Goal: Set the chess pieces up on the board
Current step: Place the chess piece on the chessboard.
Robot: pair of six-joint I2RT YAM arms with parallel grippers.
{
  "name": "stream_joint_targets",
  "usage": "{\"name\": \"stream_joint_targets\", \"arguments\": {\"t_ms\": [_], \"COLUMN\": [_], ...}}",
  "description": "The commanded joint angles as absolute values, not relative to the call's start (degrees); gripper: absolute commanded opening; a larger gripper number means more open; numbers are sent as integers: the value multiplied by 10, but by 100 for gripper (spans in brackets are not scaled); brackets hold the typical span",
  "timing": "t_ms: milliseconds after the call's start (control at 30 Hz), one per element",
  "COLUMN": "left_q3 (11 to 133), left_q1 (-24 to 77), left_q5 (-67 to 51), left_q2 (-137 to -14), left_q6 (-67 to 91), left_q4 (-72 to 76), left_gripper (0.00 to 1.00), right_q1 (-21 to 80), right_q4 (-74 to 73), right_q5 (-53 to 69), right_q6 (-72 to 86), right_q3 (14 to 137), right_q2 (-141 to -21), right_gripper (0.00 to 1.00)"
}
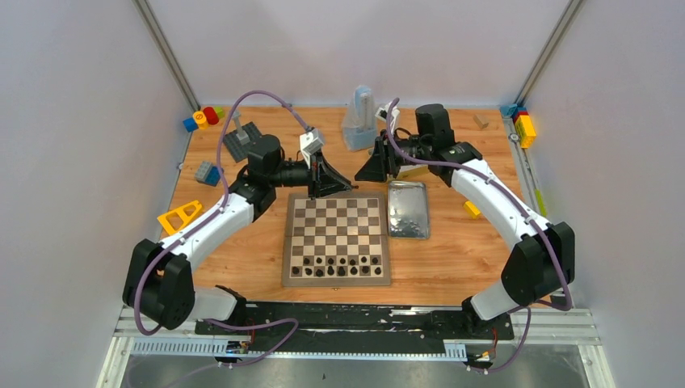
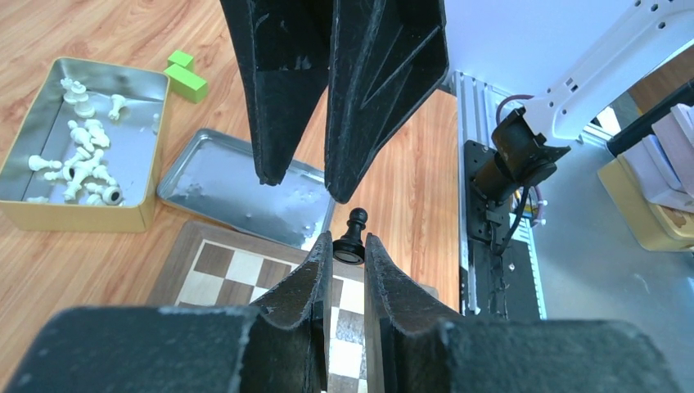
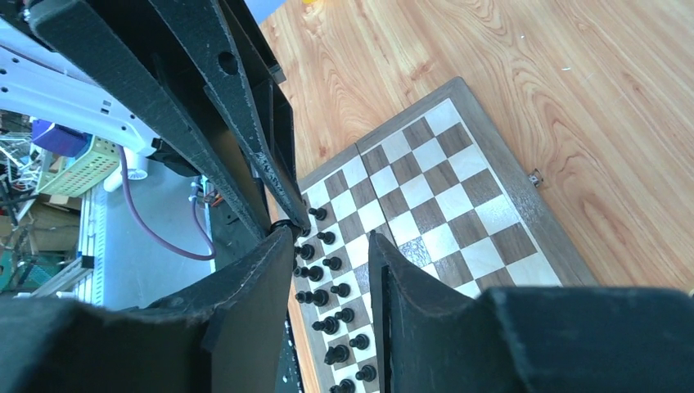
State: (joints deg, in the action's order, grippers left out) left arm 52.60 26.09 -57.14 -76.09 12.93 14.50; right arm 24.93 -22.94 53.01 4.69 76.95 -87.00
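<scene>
Chess pieces [image 1: 342, 265] in black line the board [image 1: 335, 218], one black pawn [image 2: 352, 237] pinched between left gripper [image 1: 329, 191] tips, white pieces [image 2: 82, 160] unplaced in the tin [image 2: 49, 214] rightward; right gripper [image 3: 327, 237] gapes empty.

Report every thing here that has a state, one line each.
left gripper, shut on the black pawn.
right gripper, open, empty.
tin, open, white pieces loose inside.
lid, off, flat beside the tin.
board, flat, only black pieces on it, upright in the two near rows.
</scene>
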Motion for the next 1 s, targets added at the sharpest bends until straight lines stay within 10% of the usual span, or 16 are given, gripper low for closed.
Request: {"name": "stream_joint_targets", "arguments": {"t_ms": [0,967], "left_q3": [524,516], "left_q1": [255,245], "left_q5": [-589,-587], "left_q2": [-774,-789], "left_q6": [173,240], "left_q4": [207,292], "left_gripper": [0,0], "right_q1": [245,245], "right_q4": [-204,-165], "right_q5": [577,621], "right_q6": [68,88], "right_q3": [786,745], "right_q2": [-846,-850], "right_gripper": [40,27]}}
